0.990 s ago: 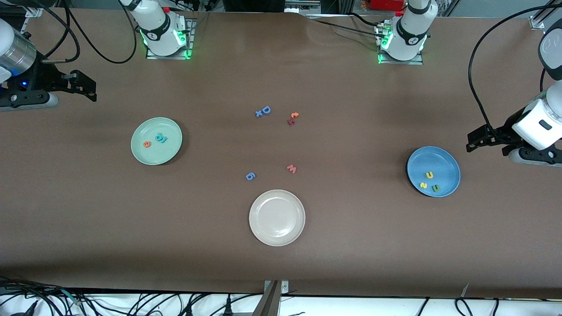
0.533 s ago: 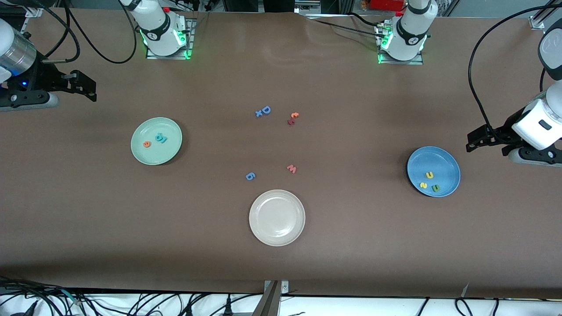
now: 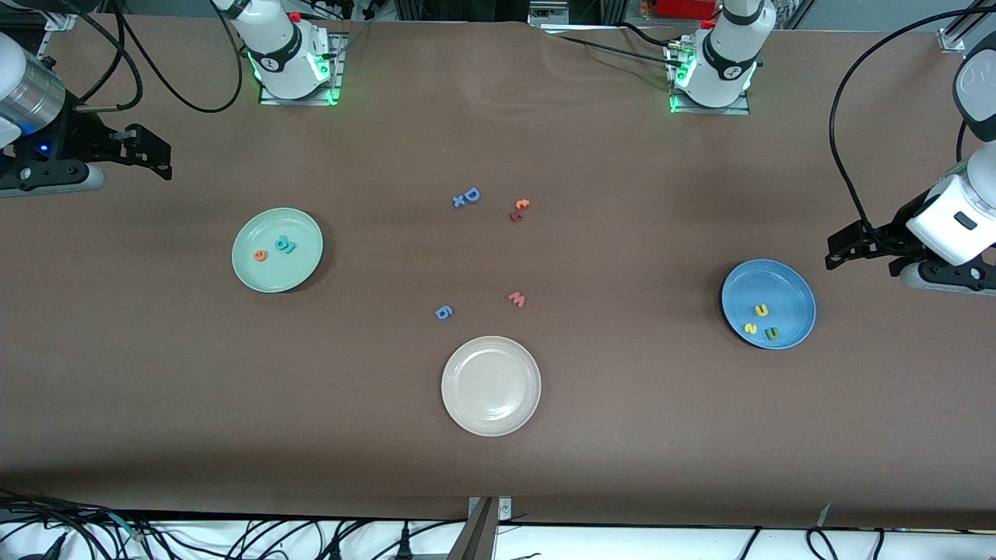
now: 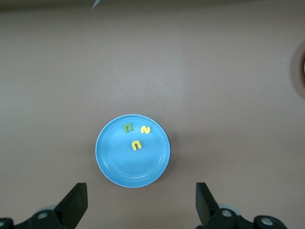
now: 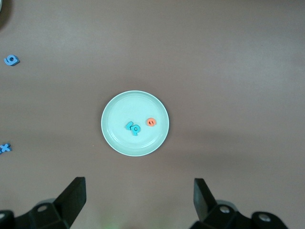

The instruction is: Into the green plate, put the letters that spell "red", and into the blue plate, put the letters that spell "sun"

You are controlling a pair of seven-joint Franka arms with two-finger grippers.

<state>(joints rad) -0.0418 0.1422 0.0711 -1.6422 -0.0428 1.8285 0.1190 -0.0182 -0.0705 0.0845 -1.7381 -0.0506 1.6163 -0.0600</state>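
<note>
The green plate (image 3: 299,268) lies toward the right arm's end of the table and holds an orange "e" (image 3: 261,255) and two teal letters (image 3: 285,246) touching each other. The right wrist view shows that plate (image 5: 116,117) with its letters (image 5: 134,128). In the blue plate (image 3: 787,289), toward the left arm's end, lie a yellow "u" (image 3: 762,309), a yellow "s" (image 3: 750,328) and a green "n" (image 3: 771,334). My left gripper (image 3: 832,257) (image 4: 140,205) hangs open and empty beside the blue plate (image 4: 126,167). My right gripper (image 3: 162,159) (image 5: 138,198) is open and empty, well clear of the green plate.
A cream-white plate (image 3: 467,408) sits nearest the front camera at mid-table. Loose letters lie in the middle: a blue "D" (image 3: 471,194) with a small "x", an orange and dark red pair (image 3: 519,209), a pink "w" (image 3: 517,299) and a blue "g" (image 3: 443,313).
</note>
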